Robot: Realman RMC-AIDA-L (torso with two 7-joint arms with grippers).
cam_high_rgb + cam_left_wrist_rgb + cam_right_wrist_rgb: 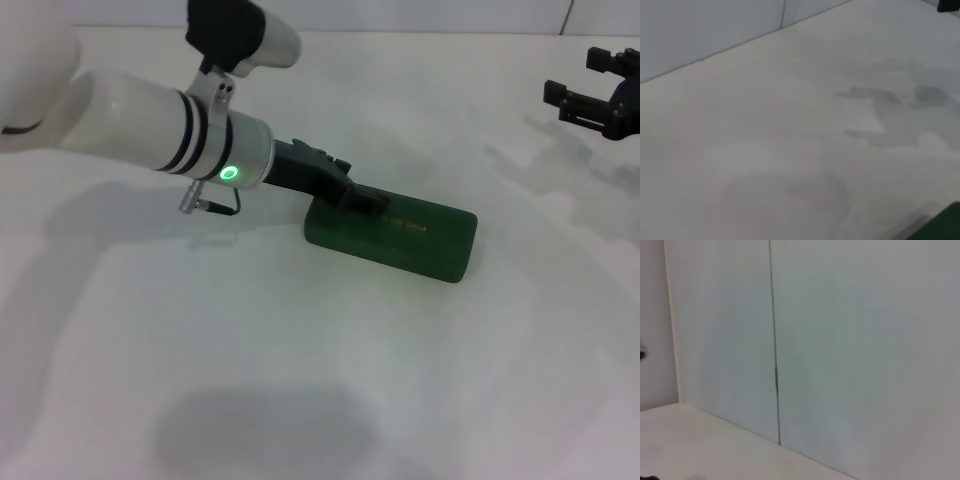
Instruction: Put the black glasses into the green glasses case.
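White table point(300, 380), pale wall panels point(840, 340); left gripper point(362, 198) on green case point(420, 240), grip unclear

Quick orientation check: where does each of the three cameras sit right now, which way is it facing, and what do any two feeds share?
Head: on the robot's head, looking down at the table; left gripper on the closed green glasses case, right gripper moving slowly at far right.
Left wrist: faces across the table toward the wall; no robot part of its own shows.
Right wrist: faces the wall panels.
Shared: the case's corner shows in head and left wrist.

left gripper point(362, 196) extended low; right gripper point(598, 95) off to the side, moving.
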